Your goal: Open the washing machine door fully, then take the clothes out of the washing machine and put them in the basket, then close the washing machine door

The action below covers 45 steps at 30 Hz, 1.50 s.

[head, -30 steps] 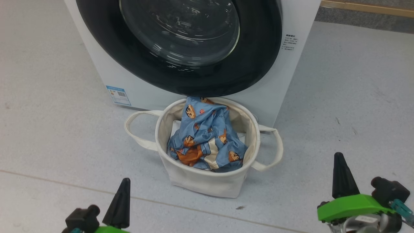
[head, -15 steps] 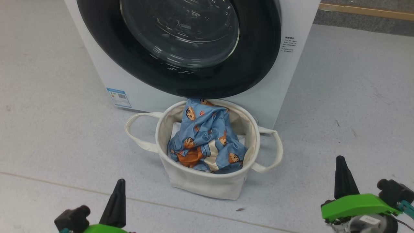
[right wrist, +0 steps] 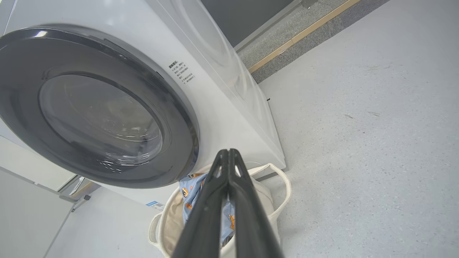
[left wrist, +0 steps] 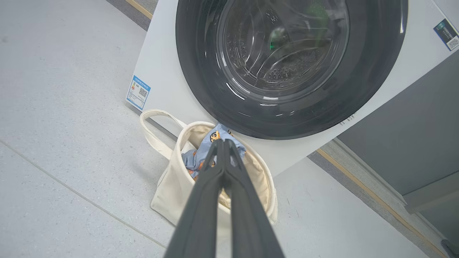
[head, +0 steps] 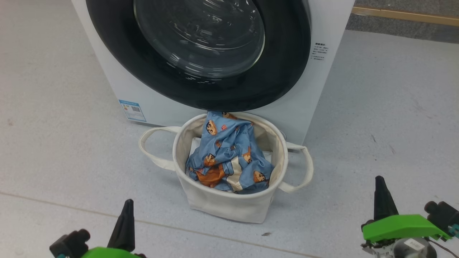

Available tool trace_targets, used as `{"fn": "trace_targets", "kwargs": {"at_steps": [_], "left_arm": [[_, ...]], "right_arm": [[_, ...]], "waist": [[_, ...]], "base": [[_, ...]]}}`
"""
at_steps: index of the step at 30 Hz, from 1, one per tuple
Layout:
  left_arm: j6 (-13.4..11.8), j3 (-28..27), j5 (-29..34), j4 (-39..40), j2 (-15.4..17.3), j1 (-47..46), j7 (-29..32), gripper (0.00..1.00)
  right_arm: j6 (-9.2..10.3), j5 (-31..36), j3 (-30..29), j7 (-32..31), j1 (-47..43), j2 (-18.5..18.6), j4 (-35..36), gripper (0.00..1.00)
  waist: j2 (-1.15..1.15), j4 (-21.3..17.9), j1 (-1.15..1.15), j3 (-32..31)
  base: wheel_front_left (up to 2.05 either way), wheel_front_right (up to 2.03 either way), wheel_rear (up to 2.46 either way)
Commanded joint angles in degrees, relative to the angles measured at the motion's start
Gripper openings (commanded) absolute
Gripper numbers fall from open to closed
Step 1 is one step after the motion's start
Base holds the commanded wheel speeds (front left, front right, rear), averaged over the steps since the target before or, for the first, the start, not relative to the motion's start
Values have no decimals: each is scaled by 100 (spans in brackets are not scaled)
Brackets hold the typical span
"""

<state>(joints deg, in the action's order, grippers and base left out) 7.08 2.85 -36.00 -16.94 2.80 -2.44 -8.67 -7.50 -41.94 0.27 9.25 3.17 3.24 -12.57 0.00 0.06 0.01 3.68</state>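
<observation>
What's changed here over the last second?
The left tool and the right tool have drawn back a little toward the bottom of the head view and slightly apart, both shut and empty. The whole picture also shifted slightly, so the camera moved. The clothes stay in the basket, and the door still looks shut.

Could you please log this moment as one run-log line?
washing machine door: closed | clothes: in basket | left gripper: shut, empty | right gripper: shut, empty
</observation>
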Motion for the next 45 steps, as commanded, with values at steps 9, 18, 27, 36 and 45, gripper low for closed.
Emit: {"fn": "trace_targets", "kwargs": {"at_steps": [9,18,27,36,45], "left_arm": [[16,-161,-703,212,108,-240,147,0],[19,-221,-1324,224,120,-253,286,0],[22,-293,-2012,236,130,-268,443,0],[25,-361,-2629,247,137,-282,588,0],[28,-424,-3174,256,141,-295,719,0]], "right_arm": [[0,-640,-30,-155,212,106,129,0],[0,-1200,-71,-297,219,115,98,0],[1,-1819,-123,-458,228,122,64,0],[1,-2374,-173,-607,236,126,32,0],[1,-2864,-220,-741,244,127,4,0]], "waist": [[0,-1,0,-38],[0,-1,0,-75],[0,-2,0,-117],[0,-3,0,-155],[0,-3,0,-188]], "base": [[0,0,0],[0,0,0],[0,0,0],[0,0,0],[0,0,0]]}}
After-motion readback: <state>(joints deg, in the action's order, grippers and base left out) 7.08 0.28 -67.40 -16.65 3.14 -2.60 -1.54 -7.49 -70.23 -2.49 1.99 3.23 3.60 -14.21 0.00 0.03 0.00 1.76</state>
